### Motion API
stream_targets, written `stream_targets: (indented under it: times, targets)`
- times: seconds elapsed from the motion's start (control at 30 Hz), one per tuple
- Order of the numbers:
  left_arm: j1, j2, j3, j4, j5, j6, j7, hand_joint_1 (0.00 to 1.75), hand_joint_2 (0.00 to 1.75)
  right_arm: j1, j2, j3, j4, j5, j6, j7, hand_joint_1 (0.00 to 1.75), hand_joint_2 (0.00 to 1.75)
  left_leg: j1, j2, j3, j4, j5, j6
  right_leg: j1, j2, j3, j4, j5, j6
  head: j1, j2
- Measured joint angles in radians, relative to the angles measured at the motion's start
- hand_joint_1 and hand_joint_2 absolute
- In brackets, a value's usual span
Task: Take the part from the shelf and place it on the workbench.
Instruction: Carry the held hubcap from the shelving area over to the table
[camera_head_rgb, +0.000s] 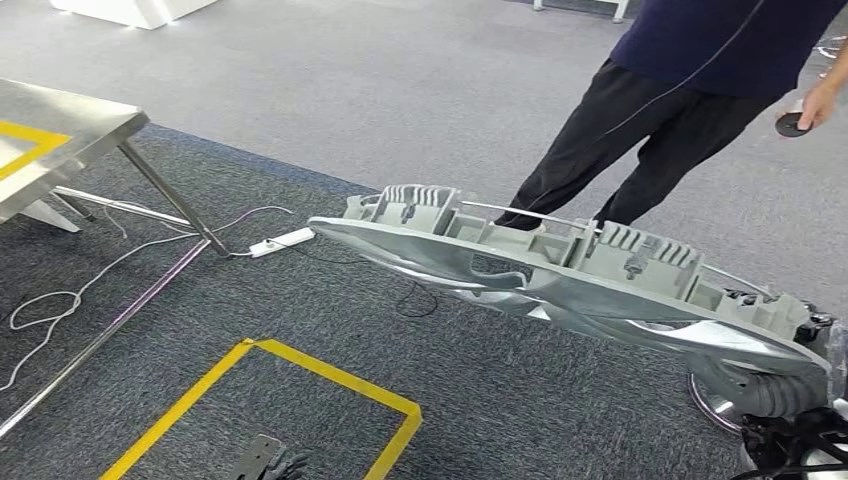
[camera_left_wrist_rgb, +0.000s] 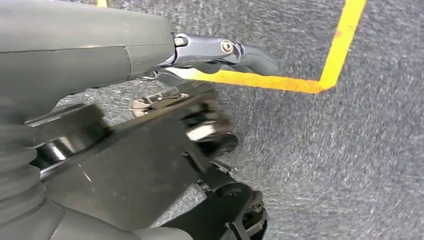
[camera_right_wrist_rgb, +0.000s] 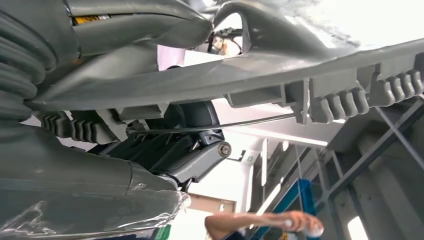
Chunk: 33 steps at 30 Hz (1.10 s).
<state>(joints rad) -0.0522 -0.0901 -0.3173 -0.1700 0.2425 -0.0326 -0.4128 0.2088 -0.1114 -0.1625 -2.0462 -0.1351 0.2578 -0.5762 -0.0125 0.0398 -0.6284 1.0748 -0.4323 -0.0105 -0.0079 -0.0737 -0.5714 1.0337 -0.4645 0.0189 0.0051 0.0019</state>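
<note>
The right hand (camera_right_wrist_rgb: 185, 150) has its fingers (camera_right_wrist_rgb: 200, 160) wrapped around the long grey cast part (camera_head_rgb: 560, 275), carried tilted above the carpet. The steel tabletop (camera_head_rgb: 60, 135) sits at ten o'clock, well apart. The left hand (camera_left_wrist_rgb: 220, 55) hangs over the yellow floor tape (camera_left_wrist_rgb: 330, 65), fingers curled in on nothing.

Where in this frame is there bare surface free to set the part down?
The steel workbench top is bare around its yellow tape mark. Carpet inside the yellow floor outline is open. Crowded: cables and power strip beside the bench legs, and the person behind the part.

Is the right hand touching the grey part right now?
Touching. The right wrist view shows the right hand with fingers pressed against the grey cast part, gripping it.
</note>
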Motion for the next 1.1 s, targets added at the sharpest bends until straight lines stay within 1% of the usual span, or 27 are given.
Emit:
stream_targets:
  times: [0.03,0.07,0.13,0.17,0.2,0.27,0.33,0.37,0.4,0.43,0.47,0.5,0.53,0.57,0.6,0.63,0.67,0.73,0.8,0.83,0.87,0.9,0.93,0.97,1.0,1.07,1.1]
  targets:
    - [-0.001,0.002,0.000,0.000,0.000,0.003,0.002,0.00,1.75,0.000,0.000,0.000,0.000,0.000,-0.001,0.000,1.75,1.75,-0.004,0.018,0.024,-0.049,0.012,0.006,0.003,-0.009,0.001,0.000,-0.002,0.003,0.000,0.000]
    - [-0.002,0.003,0.000,0.000,0.001,0.005,0.004,0.00,1.75,0.000,0.000,0.000,0.000,0.000,-0.002,-0.001,1.75,1.75,-0.008,0.028,0.034,-0.073,0.013,0.010,0.006,-0.019,0.002,0.000,-0.004,0.007,0.000,0.000]
    - [0.001,0.007,0.000,0.000,0.006,0.008,0.006,0.00,1.75,0.001,0.000,0.001,0.000,0.000,-0.003,-0.002,1.75,1.75,-0.009,0.009,0.032,-0.082,0.015,0.019,0.007,-0.037,0.006,-0.004,-0.006,0.017,0.001,0.000]
    - [0.004,0.009,0.000,0.000,0.008,0.009,0.008,0.00,1.75,0.001,0.000,0.001,0.000,0.000,-0.003,-0.002,1.75,1.75,-0.006,-0.003,0.033,-0.086,0.018,0.024,0.006,-0.028,0.005,0.000,-0.011,0.023,0.001,0.000]
    - [0.006,0.011,0.000,0.000,0.009,0.009,0.009,0.00,1.75,0.002,0.000,0.001,0.000,0.000,-0.003,-0.003,1.75,1.75,-0.003,-0.014,0.035,-0.089,0.021,0.029,0.004,-0.008,-0.002,0.018,-0.024,0.028,0.003,0.000]
    - [0.007,0.013,0.000,0.000,0.009,0.009,0.010,0.00,1.75,0.004,0.000,0.001,0.000,-0.001,-0.005,-0.005,1.75,1.75,0.003,-0.036,0.038,-0.092,0.023,0.036,0.000,0.048,-0.051,0.123,-0.080,0.036,0.010,0.000]
    - [0.007,0.013,0.000,0.000,0.008,0.008,0.010,0.00,1.75,0.008,0.000,0.001,0.001,-0.001,-0.005,-0.006,1.75,1.75,0.004,-0.060,0.037,-0.092,0.023,0.039,-0.001,0.068,-0.117,0.255,-0.132,0.041,0.016,0.000]
    - [0.008,0.013,0.000,0.000,0.008,0.008,0.010,0.00,1.75,0.010,0.000,0.001,0.001,-0.001,-0.005,-0.007,1.75,1.75,0.004,-0.072,0.038,-0.092,0.023,0.039,-0.001,0.069,-0.135,0.283,-0.133,0.042,0.016,0.000]
    - [0.009,0.012,0.000,0.000,0.008,0.007,0.010,0.00,1.75,0.012,0.000,0.001,0.001,-0.001,-0.004,-0.008,1.75,1.75,0.005,-0.086,0.039,-0.091,0.023,0.039,-0.002,0.070,-0.132,0.270,-0.112,0.042,0.016,0.000]
    - [0.009,0.012,0.000,0.000,0.008,0.005,0.010,0.00,1.75,0.013,0.000,0.001,0.002,-0.001,-0.003,-0.009,1.75,1.75,0.006,-0.099,0.041,-0.090,0.022,0.037,-0.004,0.074,-0.110,0.219,-0.076,0.043,0.016,0.000]
    - [0.009,0.011,0.000,0.000,0.009,0.002,0.011,0.00,1.75,0.013,0.000,0.001,0.002,-0.001,-0.002,-0.010,1.75,1.75,0.008,-0.112,0.043,-0.088,0.021,0.034,-0.008,0.090,-0.077,0.146,-0.038,0.045,0.016,0.000]
    - [0.009,0.011,0.000,0.000,0.011,-0.002,0.011,0.00,1.75,0.013,0.000,0.001,0.002,-0.001,-0.001,-0.012,1.75,1.75,0.008,-0.125,0.042,-0.084,0.019,0.029,-0.012,0.113,-0.044,0.077,-0.013,0.046,0.017,0.000]
    - [0.008,0.011,0.000,0.000,0.012,-0.004,0.011,0.00,1.75,0.014,0.000,0.001,0.002,-0.001,0.000,-0.013,1.75,1.75,0.009,-0.137,0.038,-0.080,0.019,0.023,-0.015,0.133,-0.020,0.029,0.000,0.045,0.016,0.000]
    - [0.007,0.011,0.000,0.000,0.013,-0.006,0.011,0.00,1.75,0.015,0.000,0.001,0.002,0.000,0.001,-0.013,1.75,1.75,0.010,-0.148,0.033,-0.077,0.021,0.017,-0.016,0.148,-0.008,0.007,0.001,0.042,0.016,0.000]
    - [0.008,0.011,0.000,0.000,0.013,-0.007,0.010,0.00,1.75,0.016,0.000,0.001,0.002,0.000,0.001,-0.014,1.75,1.75,0.011,-0.158,0.027,-0.076,0.024,0.011,-0.015,0.148,-0.006,0.005,-0.002,0.036,0.016,0.000]
    - [0.009,0.012,0.000,0.000,0.013,-0.008,0.009,0.00,1.75,0.017,0.000,0.001,0.002,0.001,0.001,-0.014,1.75,1.75,0.013,-0.167,0.023,-0.076,0.027,0.006,-0.014,0.139,-0.006,0.007,-0.001,0.029,0.016,0.000]
    - [0.011,0.012,0.000,0.000,0.013,-0.008,0.008,0.00,1.75,0.016,0.000,0.001,0.002,0.002,0.001,-0.014,1.75,1.75,0.013,-0.164,0.020,-0.074,0.025,0.001,-0.014,0.128,-0.006,0.006,0.000,0.023,0.016,0.000]
    - [0.010,0.012,0.000,0.000,0.012,-0.007,0.005,0.00,1.75,0.015,0.000,0.001,0.002,0.002,0.001,-0.014,1.75,1.75,0.010,-0.121,-0.004,-0.028,-0.007,-0.008,-0.015,0.105,-0.003,0.003,0.002,0.010,0.009,0.000]
    - [0.005,0.012,0.000,0.000,0.012,-0.004,0.002,0.00,1.75,0.016,0.000,0.001,0.001,0.002,0.000,-0.013,1.75,1.75,0.008,-0.067,-0.064,0.093,-0.067,-0.015,-0.011,0.079,-0.003,0.002,0.000,0.001,0.001,0.000]
    - [0.003,0.012,0.000,0.000,0.012,-0.003,0.002,0.00,1.75,0.017,0.000,0.001,0.001,0.002,0.000,-0.012,1.75,1.75,0.009,-0.056,-0.095,0.156,-0.090,-0.016,-0.009,0.066,-0.003,0.002,-0.001,-0.001,0.001,0.000]
    - [0.002,0.012,0.000,0.000,0.012,-0.003,0.001,0.00,1.75,0.017,0.000,0.001,0.002,0.002,0.000,-0.011,1.75,1.75,0.010,-0.052,-0.115,0.194,-0.097,-0.015,-0.007,0.053,-0.002,0.002,-0.001,-0.002,0.001,0.000]
    - [0.003,0.012,0.000,0.000,0.012,-0.005,0.000,0.00,1.75,0.017,0.000,0.001,0.002,0.002,0.000,-0.010,1.75,1.75,0.010,-0.051,-0.115,0.196,-0.085,-0.013,-0.005,0.041,-0.002,0.002,-0.002,-0.003,0.001,0.000]
    - [0.003,0.012,0.000,0.000,0.013,-0.008,0.000,0.00,1.75,0.016,0.000,0.001,0.002,0.002,0.000,-0.010,1.75,1.75,0.008,-0.047,-0.095,0.158,-0.057,-0.009,-0.003,0.030,0.000,0.002,-0.003,-0.004,0.000,0.000]
    - [0.003,0.012,0.000,0.000,0.013,-0.010,0.000,0.00,1.75,0.015,0.000,0.001,0.002,0.002,0.000,-0.010,1.75,1.75,0.005,-0.035,-0.061,0.095,-0.022,-0.002,-0.001,0.019,0.002,0.002,-0.004,-0.003,0.001,0.000]
    - [0.001,0.012,0.000,0.000,0.013,-0.012,-0.001,0.00,1.75,0.014,0.000,0.001,0.002,0.002,0.001,-0.010,1.75,1.75,-0.001,-0.012,-0.023,0.026,0.002,0.006,0.002,0.009,0.004,0.002,-0.006,-0.002,0.001,0.000]
    - [-0.003,0.012,0.000,0.000,0.012,-0.009,-0.001,0.00,1.75,0.012,0.000,0.001,0.002,0.002,0.001,-0.009,1.75,1.75,-0.012,0.021,0.021,-0.062,0.022,0.017,0.007,-0.008,0.006,0.002,-0.010,0.005,0.002,0.000]
    - [-0.004,0.012,0.000,0.000,0.011,-0.003,0.000,0.00,1.75,0.012,0.000,0.001,0.002,0.002,0.001,-0.008,1.75,1.75,-0.016,0.023,0.024,-0.074,0.018,0.019,0.009,-0.018,0.007,0.001,-0.012,0.009,0.002,0.000]
